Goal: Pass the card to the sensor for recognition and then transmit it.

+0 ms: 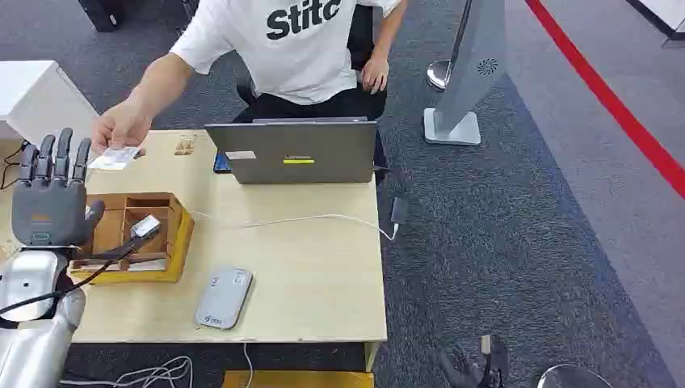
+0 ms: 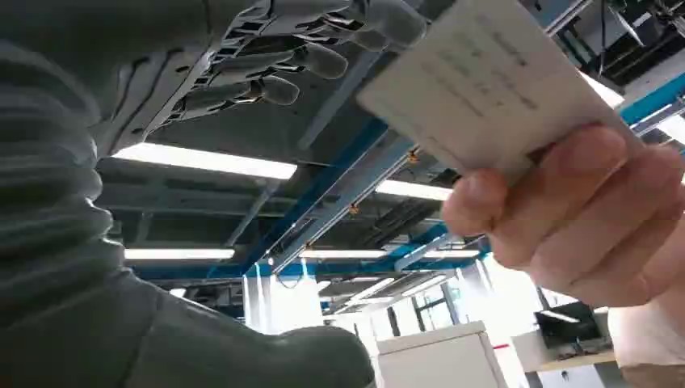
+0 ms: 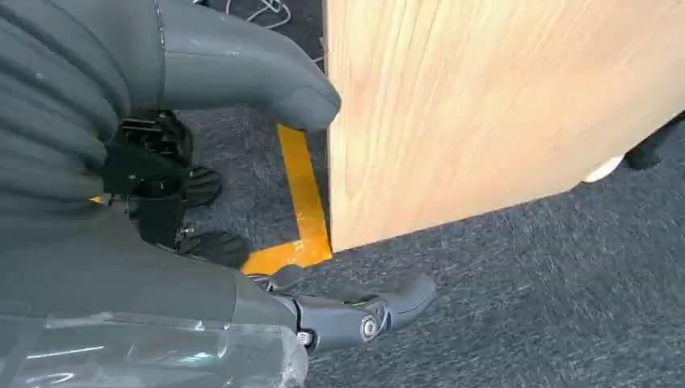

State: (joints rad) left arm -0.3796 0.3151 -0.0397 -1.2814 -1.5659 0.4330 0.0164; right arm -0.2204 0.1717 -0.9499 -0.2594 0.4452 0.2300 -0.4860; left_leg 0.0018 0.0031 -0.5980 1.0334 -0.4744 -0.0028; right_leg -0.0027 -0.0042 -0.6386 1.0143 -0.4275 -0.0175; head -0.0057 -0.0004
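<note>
My left hand [image 1: 52,198] is raised over the table's left side, fingers straight and spread, holding nothing. A person's hand [image 1: 121,125] reaches across the table and holds a white card [image 1: 115,158] right beside my fingertips. In the left wrist view the card [image 2: 493,89] sits pinched in the person's fingers [image 2: 582,210], its corner next to my left hand [image 2: 266,56]; contact cannot be told. The grey card sensor [image 1: 224,297] lies flat near the table's front edge. My right hand [image 3: 161,186] hangs beside the table's side panel [image 3: 485,105], fingers apart and empty.
A wooden organizer box [image 1: 133,234] stands just right of my left hand. A grey laptop [image 1: 295,152] sits at the back of the table [image 1: 323,275], and a white cable [image 1: 299,218] crosses the middle. A person sits behind it. Yellow tape [image 3: 303,194] marks the floor.
</note>
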